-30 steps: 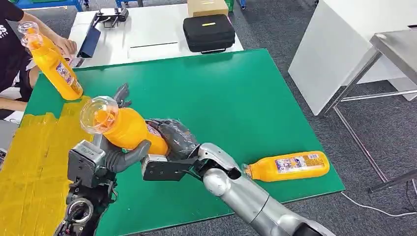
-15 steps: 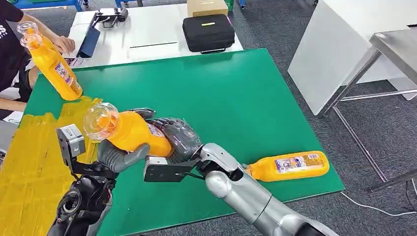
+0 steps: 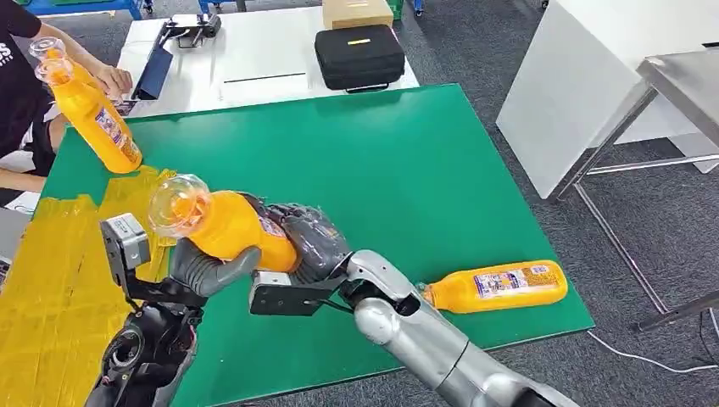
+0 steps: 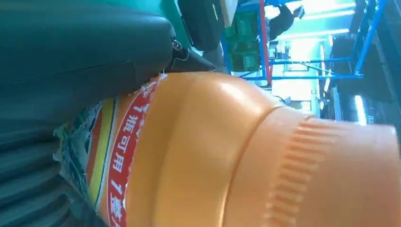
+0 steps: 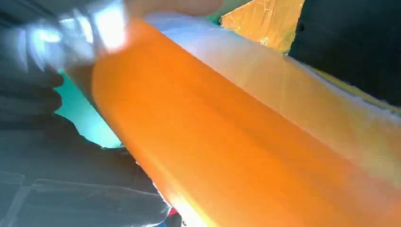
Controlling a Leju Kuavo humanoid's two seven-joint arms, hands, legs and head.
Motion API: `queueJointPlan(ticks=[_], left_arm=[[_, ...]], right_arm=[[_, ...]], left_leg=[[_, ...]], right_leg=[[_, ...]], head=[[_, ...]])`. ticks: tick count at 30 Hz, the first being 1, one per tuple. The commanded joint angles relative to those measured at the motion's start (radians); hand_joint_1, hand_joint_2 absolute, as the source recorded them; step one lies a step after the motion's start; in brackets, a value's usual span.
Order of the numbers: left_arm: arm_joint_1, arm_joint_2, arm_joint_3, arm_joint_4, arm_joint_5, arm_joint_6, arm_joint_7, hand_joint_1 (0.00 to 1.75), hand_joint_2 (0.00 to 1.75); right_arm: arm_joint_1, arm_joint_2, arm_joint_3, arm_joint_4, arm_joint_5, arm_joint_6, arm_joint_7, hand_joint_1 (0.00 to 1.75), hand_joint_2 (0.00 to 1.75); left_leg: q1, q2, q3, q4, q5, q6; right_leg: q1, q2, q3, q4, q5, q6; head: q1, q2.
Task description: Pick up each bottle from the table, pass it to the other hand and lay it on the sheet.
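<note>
Bottle (image 3: 222, 225): orange, opaque, clear domed cap, paper label; held tilted above the green surface (image 3: 407, 161), just beside the yellow sheet (image 3: 51, 280).
Left robot hand (image 3: 208, 267): wrapped under the bottle's body, thumb across its lower side, grasping it.
Right robot hand (image 3: 309, 242): clasped round the base end of the same bottle.
Handling: probably heavy for its size; smooth plastic, likely slippery, slightly yielding under squeeze.
Hold point: best around the labelled mid-body, not the narrow capped neck.
Second bottle (image 3: 496, 286): lying on its side near the surface's right edge, well apart.
Third bottle (image 3: 89, 106): standing near a person (image 3: 21, 93) at the far left corner.
</note>
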Motion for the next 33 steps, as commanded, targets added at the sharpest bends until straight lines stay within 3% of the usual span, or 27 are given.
queueJointPlan(ticks=[1,14,18,19,20,22,23,24,27,28,30,33], left_arm=[[0.002,-0.004,0.115,-0.032,-0.022,0.082,-0.044,1.75,1.75],[0.034,-0.004,0.208,-0.059,-0.062,0.178,-0.075,1.75,1.75],[0.052,0.016,0.244,-0.058,-0.443,0.395,-0.122,1.75,1.75],[0.054,0.041,0.25,-0.043,-0.652,0.47,-0.123,1.75,1.75],[0.058,0.052,0.258,-0.034,-0.768,0.499,-0.117,1.75,1.75],[0.071,0.079,0.276,-0.011,-1.019,0.518,-0.074,1.75,1.75],[0.087,0.101,0.304,0.013,-1.3,0.512,0.023,1.75,1.75],[0.108,0.119,0.313,0.015,-1.679,0.445,0.147,1.75,1.75],[0.119,0.165,0.303,0.038,-1.8,0.378,0.196,1.75,1.75],[0.081,0.273,0.182,0.078,-1.8,0.26,0.304,1.75,1.75],[0.002,0.381,0.008,0.181,-1.8,0.19,0.445,1.75,1.75],[-0.031,0.393,-0.026,0.32,-1.8,0.173,0.433,1.75,1.75]], right_arm=[[0.029,-0.071,-0.053,-0.092,-0.008,-0.053,0.009,0.0,1.75],[0.089,-0.129,-0.15,-0.227,0.052,-0.109,0.002,0.0,1.75],[0.164,-0.184,-0.233,-0.371,0.163,-0.139,0.025,0.0,1.75],[0.176,-0.206,-0.246,-0.4,0.211,-0.133,0.035,0.0,1.75],[0.188,-0.222,-0.258,-0.425,0.236,-0.126,0.043,0.0,1.75],[0.211,-0.242,-0.283,-0.458,0.299,-0.105,0.059,0.0,1.75],[0.221,-0.263,-0.292,-0.478,0.347,-0.094,0.071,0.0,1.75],[0.221,-0.281,-0.293,-0.493,0.382,-0.075,0.085,0.0,1.75],[0.224,-0.302,-0.298,-0.502,0.41,-0.049,0.097,0.0,1.75],[0.238,-0.334,-0.301,-0.518,0.45,-0.027,0.115,0.0,1.75],[0.273,-0.377,-0.325,-0.542,0.485,-0.01,0.127,0.0,1.75],[0.318,-0.429,-0.359,-0.562,0.495,0.038,0.132,0.0,1.75]], left_leg=[[0.0,-0.001,0.005,0.0,-0.002,-0.001],[0.0,-0.001,0.004,-0.001,-0.002,-0.001],[0.0,-0.002,0.006,-0.001,-0.003,-0.001],[0.0,-0.003,0.008,-0.001,-0.003,-0.002],[0.0,-0.002,0.003,-0.001,-0.001,-0.001],[0.0,-0.003,0.007,-0.001,-0.003,-0.001],[0.0,-0.004,0.014,-0.002,-0.005,-0.002],[0.0,-0.002,0.005,-0.002,-0.001,-0.001],[-0.001,-0.002,0.012,-0.003,-0.003,-0.002],[-0.001,0.0,0.005,-0.002,-0.002,-0.001],[0.0,-0.003,0.003,-0.001,-0.001,-0.001],[0.0,-0.009,0.006,-0.002,0.0,-0.002]], right_leg=[[0.0,0.003,0.006,-0.001,-0.002,-0.002],[0.0,0.002,0.005,-0.001,-0.002,-0.001],[0.0,0.002,0.008,-0.001,-0.003,-0.002],[0.0,0.002,0.01,-0.002,-0.004,-0.002],[0.0,0.0,0.004,-0.001,-0.002,-0.001],[-0.001,0.001,0.009,-0.002,-0.004,-0.002],[-0.001,0.004,0.016,-0.003,-0.006,-0.003],[-0.001,0.001,0.006,-0.002,-0.002,-0.001],[-0.001,0.003,0.012,-0.003,-0.004,-0.002],[-0.001,0.003,0.005,-0.002,-0.001,-0.001],[0.0,0.0,0.004,-0.001,-0.002,-0.002],[0.0,-0.005,0.008,-0.002,-0.003,-0.003]], head=[[0.0,0.0],[0.0,0.0],[0.0,0.0],[0.0,0.0],[0.0,0.0],[0.0,0.0],[0.0,0.0],[0.0,0.0],[0.0,0.0],[0.0,0.0],[0.0,0.0],[0.0,0.0]])
